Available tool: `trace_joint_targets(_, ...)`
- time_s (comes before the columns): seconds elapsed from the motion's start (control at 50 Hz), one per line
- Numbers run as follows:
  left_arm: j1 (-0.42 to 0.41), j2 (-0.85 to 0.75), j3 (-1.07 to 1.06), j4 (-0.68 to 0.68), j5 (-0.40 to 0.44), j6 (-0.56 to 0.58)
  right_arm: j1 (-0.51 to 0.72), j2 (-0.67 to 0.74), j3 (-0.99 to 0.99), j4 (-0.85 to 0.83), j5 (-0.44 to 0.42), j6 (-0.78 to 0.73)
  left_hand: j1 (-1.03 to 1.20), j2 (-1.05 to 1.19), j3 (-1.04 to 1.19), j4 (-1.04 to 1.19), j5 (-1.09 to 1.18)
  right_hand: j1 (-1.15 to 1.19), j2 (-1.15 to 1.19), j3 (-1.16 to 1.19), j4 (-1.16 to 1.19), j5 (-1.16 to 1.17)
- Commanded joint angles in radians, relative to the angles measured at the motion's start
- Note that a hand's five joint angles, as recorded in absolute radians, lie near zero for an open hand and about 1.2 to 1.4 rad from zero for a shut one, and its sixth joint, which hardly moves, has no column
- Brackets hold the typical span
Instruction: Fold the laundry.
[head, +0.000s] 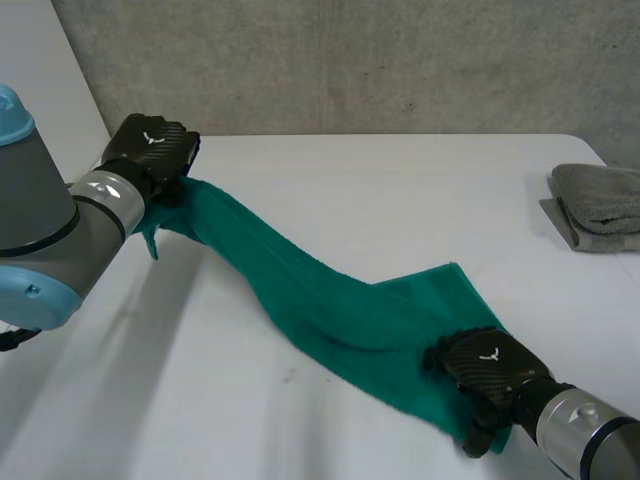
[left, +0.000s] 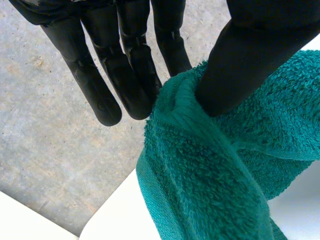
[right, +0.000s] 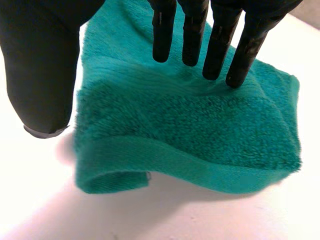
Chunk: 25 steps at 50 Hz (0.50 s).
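Nearest me, my right hand (head: 487, 368) sits on the near end of the teal green towel (head: 330, 300); its fingers (right: 218, 45) are straight and spread, their tips pressing down into the terry, while the thumb (right: 42, 75) stands beside the towel's edge, apart from the fingers, so this hand grips nothing; under the palm a hemmed edge curls back beneath the cloth. From that hand the towel runs as a long twisted band across the white table (head: 400, 190) and lifts off the surface as it nears my left hand (head: 150, 150); there the far end is bunched and pinched between the thumb (left: 240, 65) and the extended fingers (left: 132, 80), with a small corner hanging below the hand. Well beyond my right hand, at the table's far edge, lies a folded grey towel (head: 600, 205).
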Motion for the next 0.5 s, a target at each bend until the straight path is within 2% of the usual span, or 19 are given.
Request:
trace_joint_targets(0.02, -0.001, 0.0, -0.004, 0.0, 0.0, 0.0, 0.025, 0.026, 0.003, -0.095, 0.095, -0.012, 0.281, 0.206, 0.204, 0.198, 0.273, 0.158, 0.1, 0.125, 0.133, 0.128)
trace_joint_targets(0.1, -0.002, 0.0, -0.01, 0.0, 0.0, 0.0, 0.035, 0.071, 0.003, -0.112, 0.107, -0.012, 0.281, 0.206, 0.204, 0.198, 0.273, 0.184, 0.126, 0.151, 0.159, 0.154)
trace_joint_targets(0.18, -0.002, 0.002, -0.016, -0.002, 0.0, 0.0, 0.036, 0.102, 0.002, -0.121, 0.107, -0.012, 0.281, 0.206, 0.204, 0.198, 0.273, 0.304, 0.246, 0.271, 0.279, 0.274)
trace_joint_targets(0.24, -0.002, 0.002, -0.018, -0.003, -0.001, 0.0, 0.036, 0.102, 0.003, -0.129, 0.107, -0.012, 0.281, 0.206, 0.204, 0.198, 0.273, 0.781, 0.723, 0.749, 0.756, 0.751)
trace_joint_targets(0.26, -0.002, 0.002, -0.018, -0.003, -0.001, 0.0, 0.036, 0.091, 0.002, -0.135, 0.109, -0.012, 0.281, 0.206, 0.204, 0.198, 0.273, 1.052, 0.994, 1.019, 1.027, 1.022)
trace_joint_targets(0.32, -0.004, 0.003, -0.018, -0.006, -0.001, 0.0, 0.035, 0.059, -0.006, -0.145, 0.109, -0.012, 0.281, 0.206, 0.204, 0.198, 0.273, 1.055, 0.997, 1.022, 1.03, 1.025)
trace_joint_targets(0.42, -0.005, 0.025, -0.023, -0.031, -0.007, -0.003, 0.026, -0.108, -0.072, -0.13, 0.107, -0.044, 0.281, 0.206, 0.204, 0.198, 0.273, 1.055, 0.997, 1.022, 1.03, 1.025)
trace_joint_targets(0.5, -0.002, 0.089, -0.033, -0.089, -0.009, -0.008, 0.019, -0.229, -0.171, -0.026, 0.104, -0.104, 0.281, 0.206, 0.204, 0.198, 0.273, 1.055, 0.997, 1.022, 1.03, 1.025)
